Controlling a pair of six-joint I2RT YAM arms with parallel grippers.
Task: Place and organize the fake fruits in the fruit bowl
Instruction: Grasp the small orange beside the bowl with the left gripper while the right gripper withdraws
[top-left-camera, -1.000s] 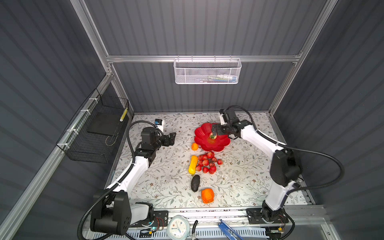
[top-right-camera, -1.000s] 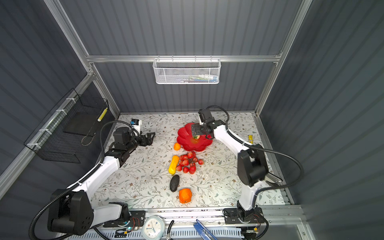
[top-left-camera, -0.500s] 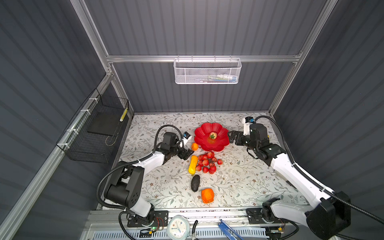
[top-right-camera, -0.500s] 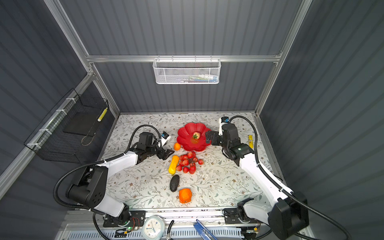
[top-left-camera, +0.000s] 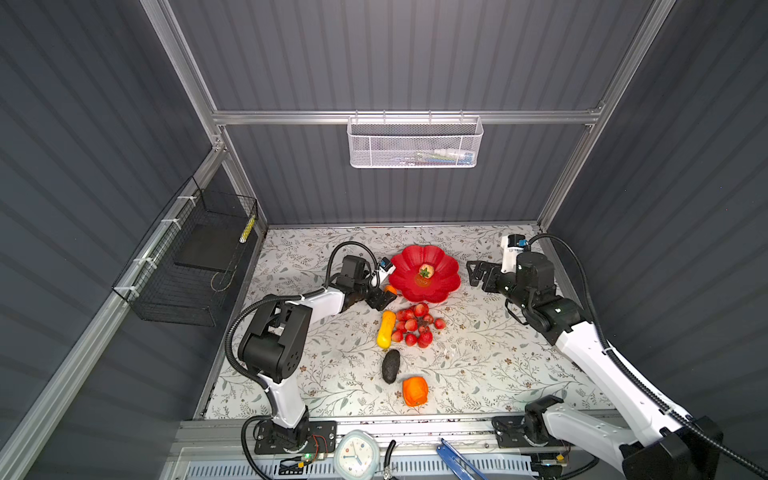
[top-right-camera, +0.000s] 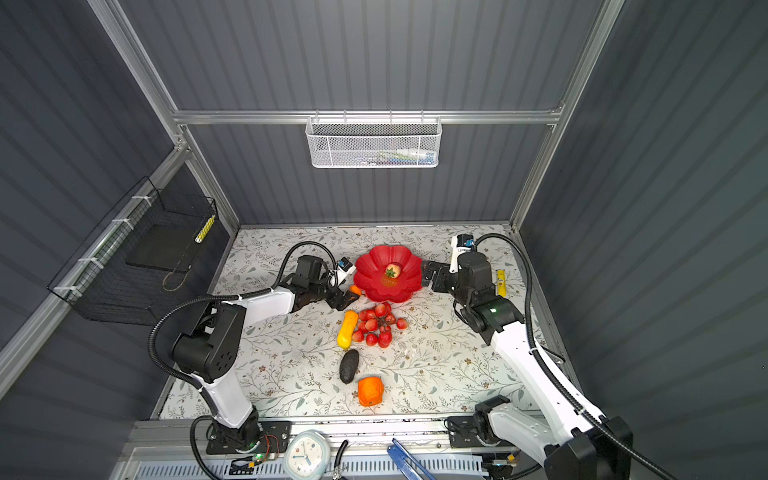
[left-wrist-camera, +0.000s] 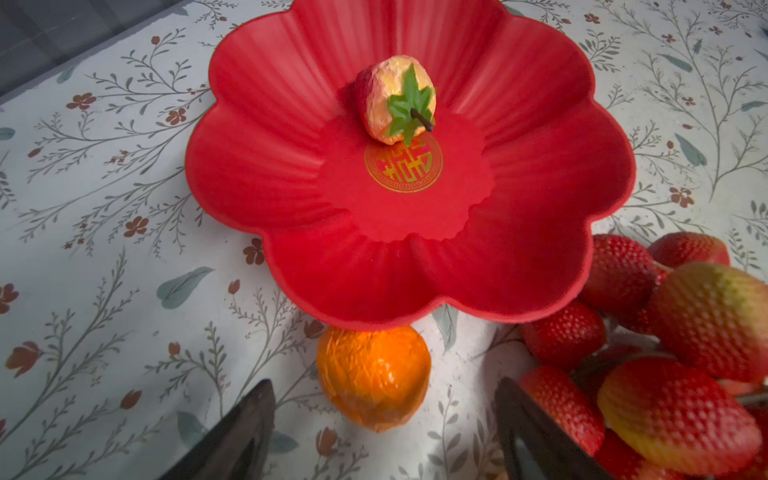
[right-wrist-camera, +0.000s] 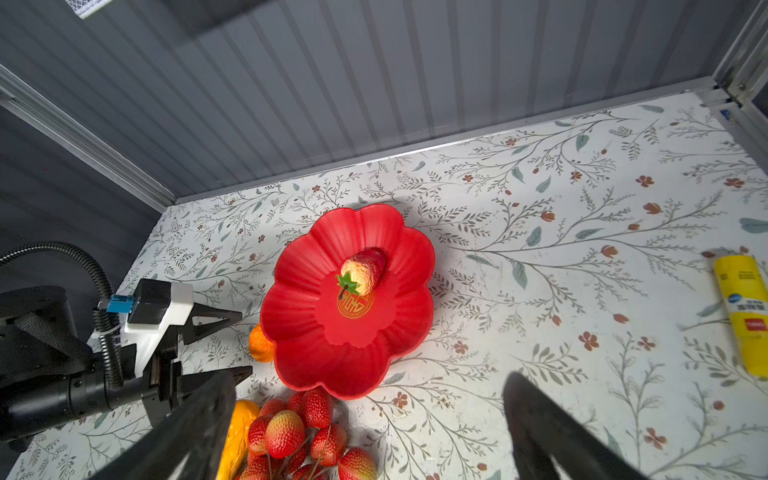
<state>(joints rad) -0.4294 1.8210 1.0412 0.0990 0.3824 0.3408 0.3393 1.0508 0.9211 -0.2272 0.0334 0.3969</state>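
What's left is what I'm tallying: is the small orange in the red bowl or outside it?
Outside. The small orange rests on the tablecloth by the fruit bowl's outer rim; only the strawberry lies inside.

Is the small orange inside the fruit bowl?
No, the small orange lies on the table beside the fruit bowl, outside its rim.
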